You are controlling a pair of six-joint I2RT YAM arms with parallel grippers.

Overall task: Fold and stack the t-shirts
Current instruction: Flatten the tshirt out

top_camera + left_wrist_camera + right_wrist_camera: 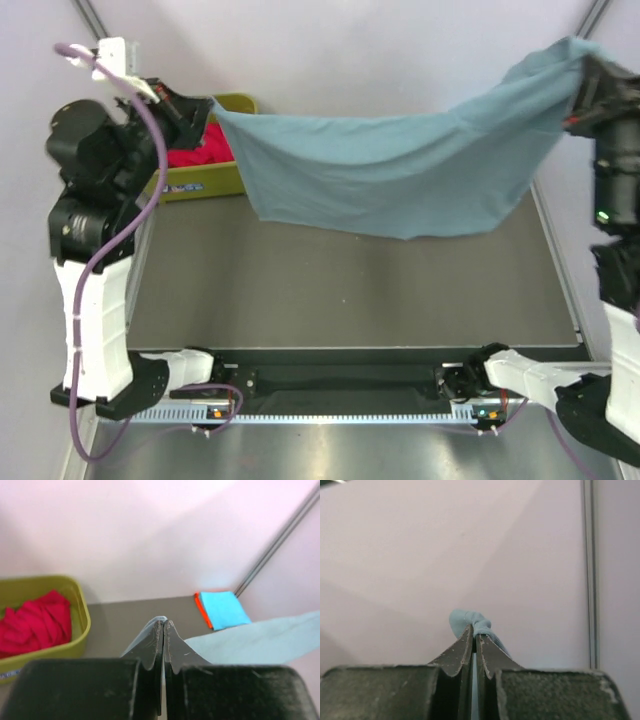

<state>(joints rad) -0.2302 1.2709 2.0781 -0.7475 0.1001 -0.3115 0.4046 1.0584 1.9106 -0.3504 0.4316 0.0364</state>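
Note:
A dusty grey-blue t-shirt (400, 170) hangs stretched in the air between my two grippers, above the far half of the table. My left gripper (205, 112) is shut on its left corner, seen in the left wrist view (164, 622) with cloth (260, 642) trailing right. My right gripper (580, 85) is shut on its right corner, held higher; a bunched bit of cloth (470, 620) pokes past the fingertips in the right wrist view. A folded cyan t-shirt (225, 609) lies on an orange one (201, 611) on the table. A red t-shirt (195, 152) lies in the bin.
An olive-green plastic bin (205, 182) stands at the far left of the table, also in the left wrist view (80, 625). The grey table top (340, 290) lies below the hanging shirt. A pale wall stands behind, with a metal rail (280, 537) at the right.

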